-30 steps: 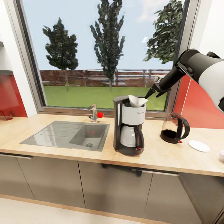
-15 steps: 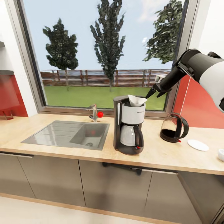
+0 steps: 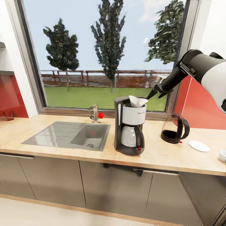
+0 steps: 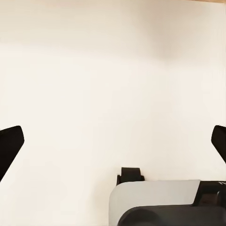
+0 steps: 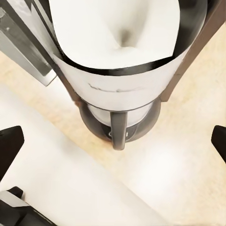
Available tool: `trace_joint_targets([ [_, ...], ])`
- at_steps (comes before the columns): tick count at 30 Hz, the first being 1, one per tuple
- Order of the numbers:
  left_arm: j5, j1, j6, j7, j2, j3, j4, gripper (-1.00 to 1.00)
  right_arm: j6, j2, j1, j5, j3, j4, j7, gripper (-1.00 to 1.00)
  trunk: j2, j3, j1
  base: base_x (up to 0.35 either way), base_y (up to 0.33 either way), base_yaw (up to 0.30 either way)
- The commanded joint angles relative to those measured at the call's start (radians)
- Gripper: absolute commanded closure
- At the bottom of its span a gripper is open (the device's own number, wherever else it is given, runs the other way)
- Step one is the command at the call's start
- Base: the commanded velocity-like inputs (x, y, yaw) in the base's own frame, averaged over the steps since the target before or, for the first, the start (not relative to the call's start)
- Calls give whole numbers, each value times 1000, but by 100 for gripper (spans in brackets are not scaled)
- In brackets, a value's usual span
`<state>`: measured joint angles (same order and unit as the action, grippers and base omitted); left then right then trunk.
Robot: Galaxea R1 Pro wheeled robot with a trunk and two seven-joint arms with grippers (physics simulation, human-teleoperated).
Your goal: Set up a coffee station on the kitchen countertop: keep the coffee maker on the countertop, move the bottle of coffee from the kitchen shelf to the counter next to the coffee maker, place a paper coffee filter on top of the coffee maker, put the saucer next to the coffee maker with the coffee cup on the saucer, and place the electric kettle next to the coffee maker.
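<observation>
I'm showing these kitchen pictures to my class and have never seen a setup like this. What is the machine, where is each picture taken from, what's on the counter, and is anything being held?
This is a computer simulation of a wheeled robot with two arms, steered by a person. The large picture comes from a camera on its head, looking down at a wooden counter. The other two come from cameras near each arm's fingers.

On the counter stand a coffee maker with a white paper filter resting in its top, a glass kettle to its right, then a white saucer. A sink lies to the left.

The right arm's fingers hover beside the filter, spread apart and holding nothing. Its wrist camera looks down on the filter. The left arm's fingers are also spread, empty, in front of a pale surface.
</observation>
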<state>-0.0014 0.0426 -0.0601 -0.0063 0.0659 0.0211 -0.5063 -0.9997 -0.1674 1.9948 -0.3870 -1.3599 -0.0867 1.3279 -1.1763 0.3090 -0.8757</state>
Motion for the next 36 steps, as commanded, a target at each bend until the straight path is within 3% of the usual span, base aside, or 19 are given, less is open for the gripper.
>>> trace_joint_targets([
  [1, 0, 0, -1, -1, 0, 2, -1, -100, -7, -1, 1, -7, -8, -2, 2, -100, -1, 1, 0, -179, -62, 0],
  [31, 0, 0, -1, 0, 0, 2, -1, -100, -6, -10, 1, -5, -11, -2, 2, -100, -1, 1, 0, -70, -11, 0],
  [36, 0, 0, -1, 0, 0, 2, -1, -100, -5, -9, -1, -6, -11, -2, 2, -100, -1, 1, 0, -283, 0, 0],
])
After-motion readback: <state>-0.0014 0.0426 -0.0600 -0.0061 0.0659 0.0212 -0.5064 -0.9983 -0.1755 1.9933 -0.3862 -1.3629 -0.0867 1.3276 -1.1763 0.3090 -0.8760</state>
